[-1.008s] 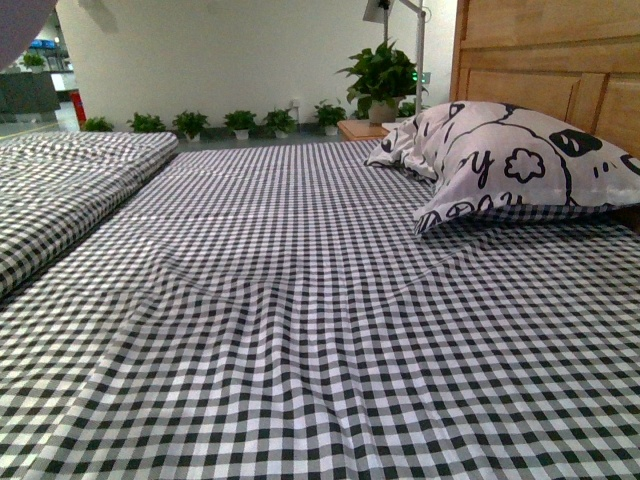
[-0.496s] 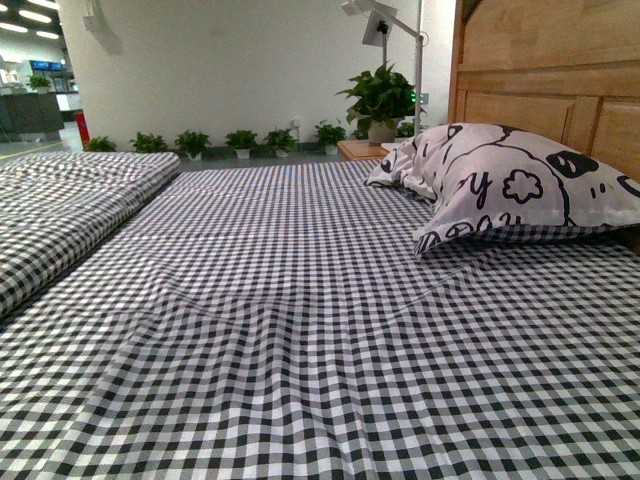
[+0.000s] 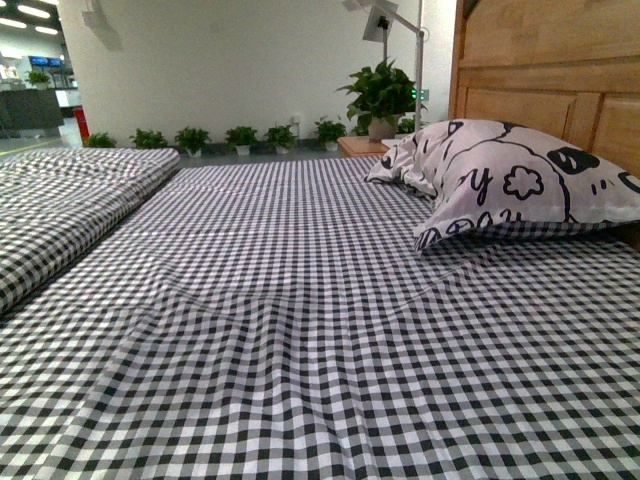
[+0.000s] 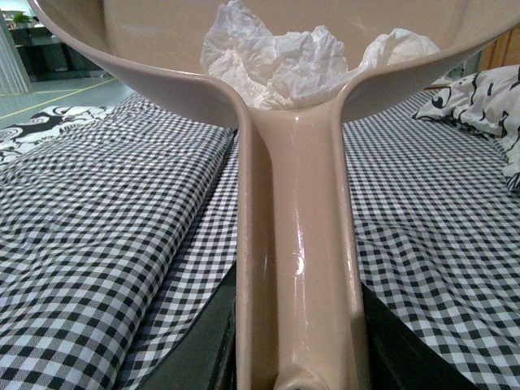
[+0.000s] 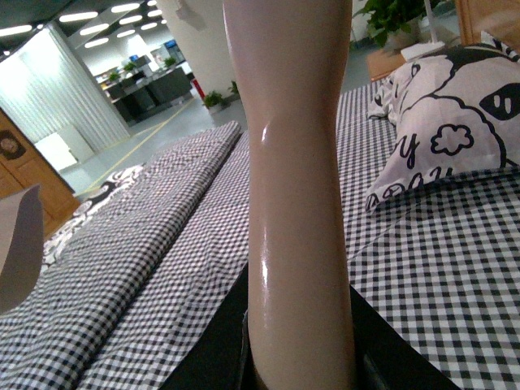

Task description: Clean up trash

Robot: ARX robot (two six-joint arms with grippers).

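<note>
My left hand clamped on pink dustpan (image 4: 296,244) handle. Trash (image 4: 280,61) sits in scoop, at 12 o'clock from handle. Right hand clamped on pink stick (image 5: 296,203), likely brush. Front view hardly changed since a second ago; bed (image 3: 300,330) bare, pillow (image 3: 510,180) at 2 o'clock. I guess dumping comes next.

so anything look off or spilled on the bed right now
Nothing stands out. The trash sits inside the dustpan, not spilled. The checked sheet shows only soft wrinkles, and the pillow lies by the headboard.
</note>
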